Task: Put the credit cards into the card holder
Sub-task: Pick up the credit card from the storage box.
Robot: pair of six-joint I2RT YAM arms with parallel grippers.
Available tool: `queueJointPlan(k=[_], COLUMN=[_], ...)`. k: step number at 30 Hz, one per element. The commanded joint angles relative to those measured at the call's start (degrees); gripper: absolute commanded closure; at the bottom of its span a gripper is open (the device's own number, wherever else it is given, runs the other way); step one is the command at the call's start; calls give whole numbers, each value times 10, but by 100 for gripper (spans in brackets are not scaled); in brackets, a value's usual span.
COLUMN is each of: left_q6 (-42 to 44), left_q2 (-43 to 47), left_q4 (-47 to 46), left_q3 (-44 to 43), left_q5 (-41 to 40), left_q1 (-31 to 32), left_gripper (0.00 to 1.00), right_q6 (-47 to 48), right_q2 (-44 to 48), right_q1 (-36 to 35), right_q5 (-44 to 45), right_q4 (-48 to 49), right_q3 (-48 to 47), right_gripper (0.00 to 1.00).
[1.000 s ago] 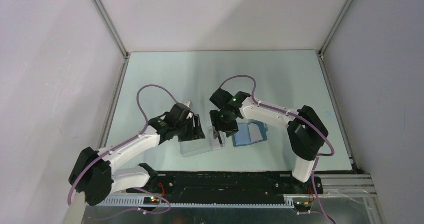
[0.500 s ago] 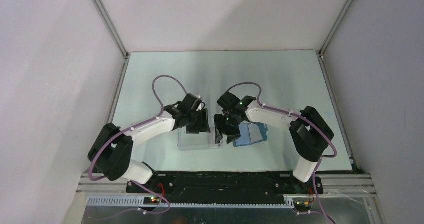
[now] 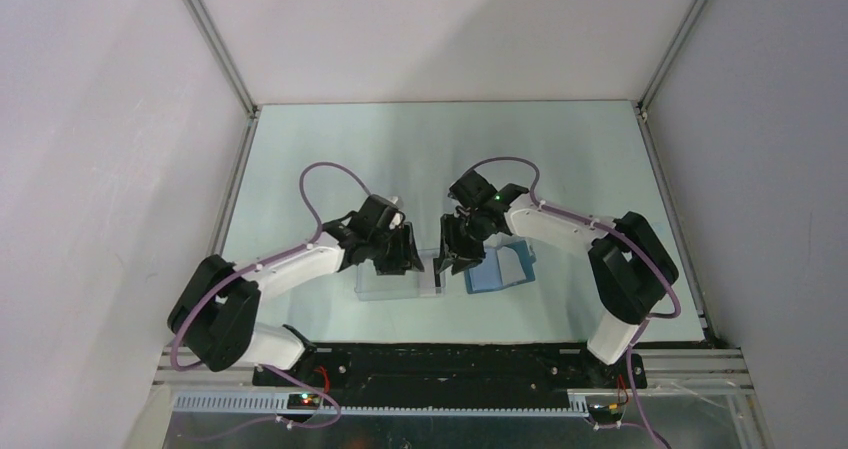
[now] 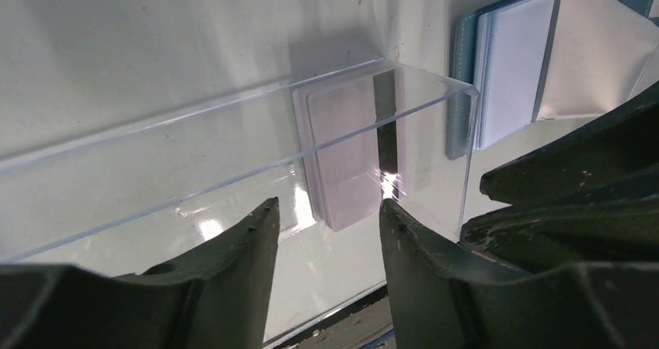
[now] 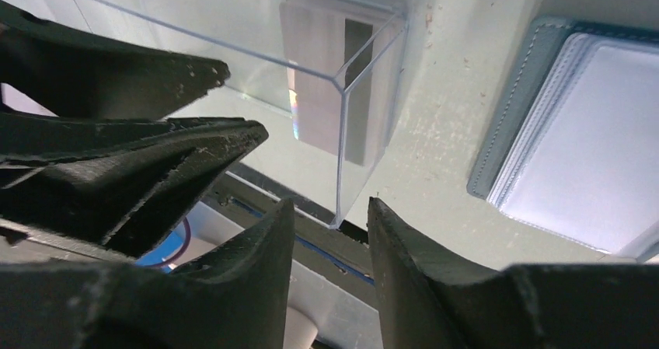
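The credit cards (image 4: 350, 158), a whitish stack with a black stripe, lie inside a clear plastic box (image 4: 233, 131) at its right end. They also show through the box wall in the right wrist view as cards (image 5: 315, 69). The teal card holder (image 3: 503, 269) lies open just right of the box, its pale sleeves (image 5: 591, 139) facing up. My left gripper (image 4: 326, 209) is open over the box, tips just short of the cards. My right gripper (image 5: 330, 205) is open, its fingers either side of the box's near right corner edge. Neither gripper holds anything.
The two grippers (image 3: 398, 259) (image 3: 452, 261) sit close together over the box's right end. The other arm's dark fingers (image 4: 575, 193) crowd the right of the left wrist view. The table's near edge and black rail (image 3: 450, 354) lie just in front of the box.
The left arm swung in, bringing its gripper a little right over the box. The right gripper turned a little above the box's right end. Both pairs of jaws have narrowed.
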State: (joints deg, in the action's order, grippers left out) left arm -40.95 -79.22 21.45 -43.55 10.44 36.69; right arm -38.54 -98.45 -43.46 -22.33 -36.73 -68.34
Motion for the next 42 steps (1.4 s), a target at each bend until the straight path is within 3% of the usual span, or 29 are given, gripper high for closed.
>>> queueJointPlan(k=[1, 8, 21, 30, 34, 39, 42], left_q6=[-47, -51, -36, -25, -25, -23, -22], left_q2=[1, -35, -67, -73, -64, -62, -62], left_q4=[-58, -86, -88, -88, -87, -74, -50], left_q3=[15, 20, 11, 3, 6, -1, -14], left_q5=[35, 36, 35, 42, 33, 21, -1], left_q1=[-3, -3, -2, -3, 0, 8, 17], left_gripper=[47, 51, 62, 77, 77, 59, 58], right_q6=[13, 21, 27, 29, 30, 31, 31], right_q2=[7, -9, -16, -22, -22, -22, -23], right_q1=[5, -4, -7, -7, -7, -8, -8], right_q5=[-9, -3, 1, 1, 1, 1, 0], right_q4=[13, 15, 11, 8, 8, 7, 6], right_q3=[-1, -1, -1, -1, -1, -2, -2], right_gripper=[58, 71, 78, 78, 78, 78, 78])
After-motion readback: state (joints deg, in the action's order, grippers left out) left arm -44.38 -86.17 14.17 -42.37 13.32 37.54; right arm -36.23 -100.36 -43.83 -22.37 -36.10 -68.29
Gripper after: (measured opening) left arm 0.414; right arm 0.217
